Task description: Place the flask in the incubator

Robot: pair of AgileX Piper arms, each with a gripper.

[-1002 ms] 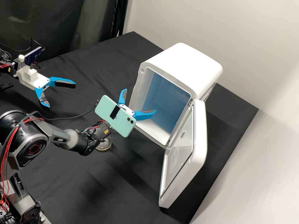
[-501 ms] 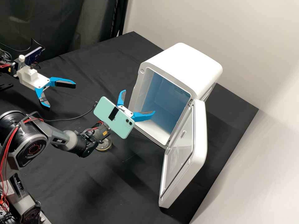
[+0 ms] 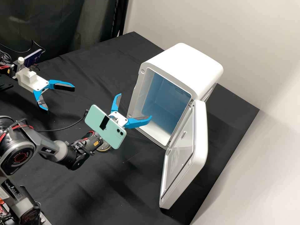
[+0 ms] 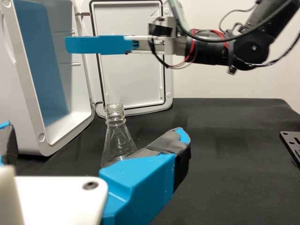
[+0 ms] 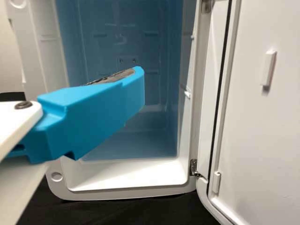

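My right gripper hangs wide open and empty just in front of the open incubator. My left gripper, well back over the bench, is spread wide too and holds nothing. The flask stands upright on the bench under my right arm, outside the incubator.

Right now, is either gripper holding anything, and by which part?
Nothing is held: left gripper and right gripper are both open and empty; the flask stands on the bench.
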